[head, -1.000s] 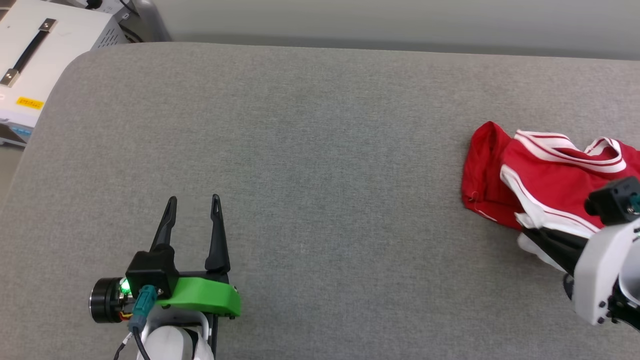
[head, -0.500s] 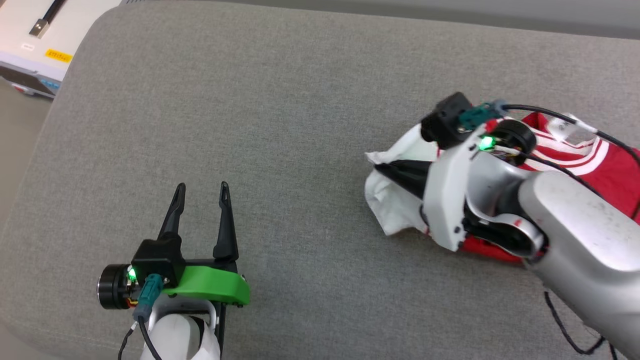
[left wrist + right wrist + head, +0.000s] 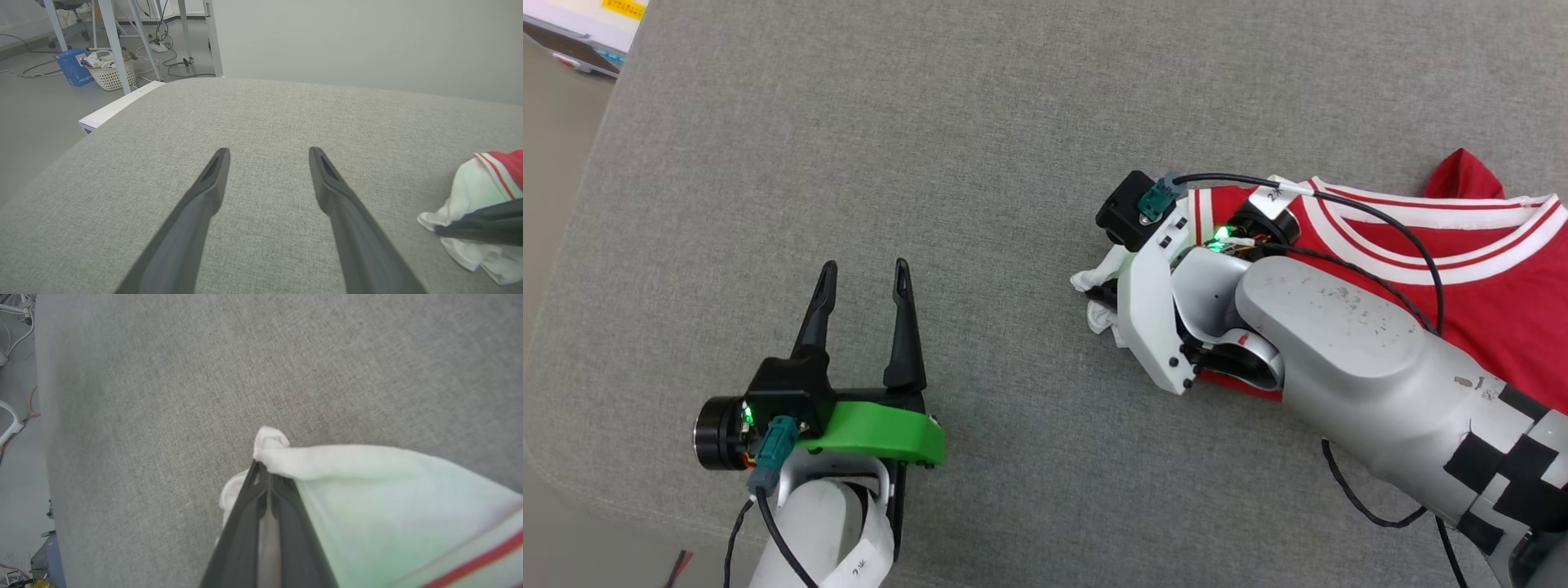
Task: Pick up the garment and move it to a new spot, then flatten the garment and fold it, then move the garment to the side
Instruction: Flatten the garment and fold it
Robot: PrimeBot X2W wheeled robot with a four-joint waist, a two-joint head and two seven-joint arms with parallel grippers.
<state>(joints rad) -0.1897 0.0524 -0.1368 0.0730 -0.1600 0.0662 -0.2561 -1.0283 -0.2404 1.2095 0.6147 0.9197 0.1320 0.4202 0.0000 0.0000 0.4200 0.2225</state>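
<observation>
The garment (image 3: 1507,282), red with white striped trim, lies on the right of the grey padded table (image 3: 890,122). Its white sleeve (image 3: 1097,281) is bunched at the left end. My right gripper (image 3: 1104,292) is shut on that sleeve, its fingers mostly hidden under the wrist. In the right wrist view the gripper (image 3: 258,467) pinches the white cloth (image 3: 367,490), which drapes over the right finger. My left gripper (image 3: 865,265) stands open and empty at the lower left, well apart from the garment. The left wrist view has the open gripper (image 3: 268,150) above bare table, the sleeve (image 3: 470,188) to its right.
A white equipment case (image 3: 580,12) sits beyond the table's far left corner. Floor runs along the table's left edge (image 3: 564,286). A black cable (image 3: 1364,506) hangs from my right forearm. A basket (image 3: 110,73) and a blue box (image 3: 73,67) stand on the floor past the table.
The head camera has tilted down. My right gripper, shut on the white sleeve, has pulled the garment left toward the table's middle, stretching it out. The left gripper has stayed open in place.
</observation>
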